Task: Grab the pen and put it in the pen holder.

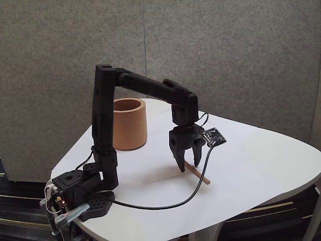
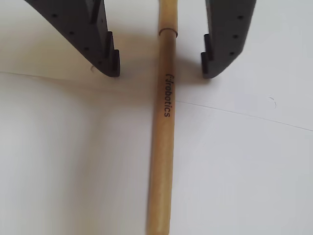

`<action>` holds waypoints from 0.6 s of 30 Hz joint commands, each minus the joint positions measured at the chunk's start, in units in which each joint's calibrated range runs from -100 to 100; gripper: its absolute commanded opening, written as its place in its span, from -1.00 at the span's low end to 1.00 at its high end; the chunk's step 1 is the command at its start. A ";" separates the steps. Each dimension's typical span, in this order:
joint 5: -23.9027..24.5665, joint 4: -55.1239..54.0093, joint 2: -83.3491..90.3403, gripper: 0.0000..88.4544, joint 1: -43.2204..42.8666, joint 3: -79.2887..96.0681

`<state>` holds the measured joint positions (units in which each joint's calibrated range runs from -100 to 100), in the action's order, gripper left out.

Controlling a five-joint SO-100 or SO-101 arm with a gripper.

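At frame centre of the fixed view, the black arm's pincer [image 1: 189,166] points down at the white tabletop [image 1: 261,170], jaws spread wide, tips at or just above the surface; contact can't be told. The pen [image 1: 198,173], tan and wood-coloured, lies flat on the tabletop right under the pincer, running toward the lower right; its upper-left end is hidden behind the jaw tips. The pen holder [image 1: 130,123], a wide brown cup, stands upright at centre left, well apart from the pen, its left side cut by the arm's upright link; its inside is partly visible from here. A black cable [image 1: 165,205] loops from the base at lower left across the tabletop up to the wrist. A small circuit board [image 1: 213,135] sits by the wrist, detail too small to read.

In the wrist view the pen [image 2: 163,122] runs top to bottom through the middle, cut off at both edges, with dark lettering along the barrel. The pincer [image 2: 160,68] straddles it, one dark finger [image 2: 95,44] at upper left, the other at upper right, neither touching the pen. Finger tops cropped by the frame.
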<state>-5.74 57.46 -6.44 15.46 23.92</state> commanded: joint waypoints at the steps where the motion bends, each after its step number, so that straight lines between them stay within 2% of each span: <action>1: 0.13 -0.42 0.54 -1.00 -0.01 -0.72; 8: 0.24 -3.90 0.38 -0.98 1.01 -0.81; 18: 0.13 -3.05 1.11 -0.98 1.01 -0.27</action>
<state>-5.74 54.07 -6.44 16.64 23.92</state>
